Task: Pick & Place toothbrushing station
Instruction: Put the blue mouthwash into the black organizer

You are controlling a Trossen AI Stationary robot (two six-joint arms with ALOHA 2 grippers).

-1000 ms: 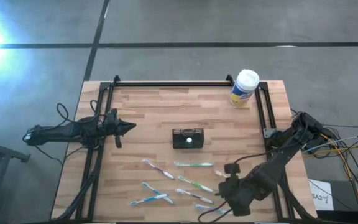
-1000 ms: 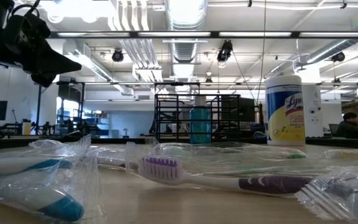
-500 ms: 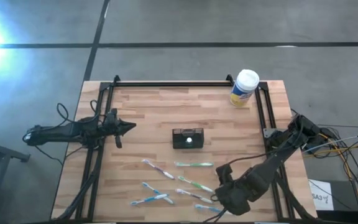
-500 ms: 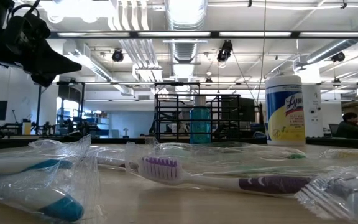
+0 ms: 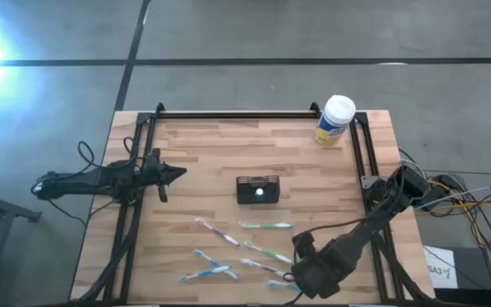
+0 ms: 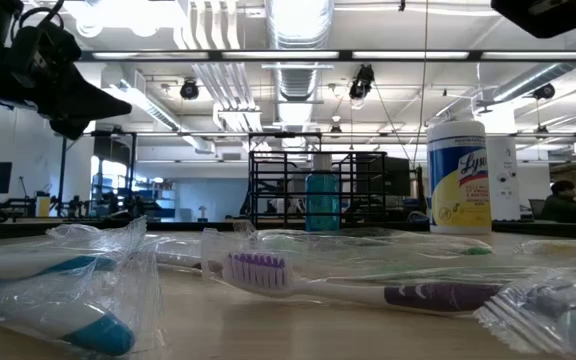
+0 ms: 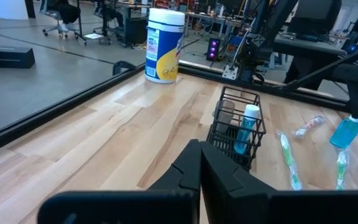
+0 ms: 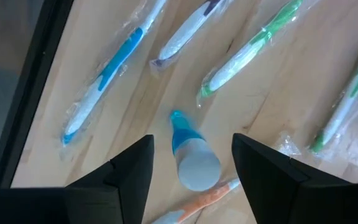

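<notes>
Toothbrushing station (image 5: 257,189) stands upright, long axis apparently left-right; right gripper (image 8: 192,163) jaws spread, empty.

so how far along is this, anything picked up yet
Early on. Done: the toothbrushing station stands mid-table with one blue item in it. In hand: nothing is gripped; the right gripper hangs, jaws open, over a small blue-tipped tube. Left to do: the wrapped toothbrushes all lie on the table. The left gripper waits at the table's left edge, jaws shut.
</notes>
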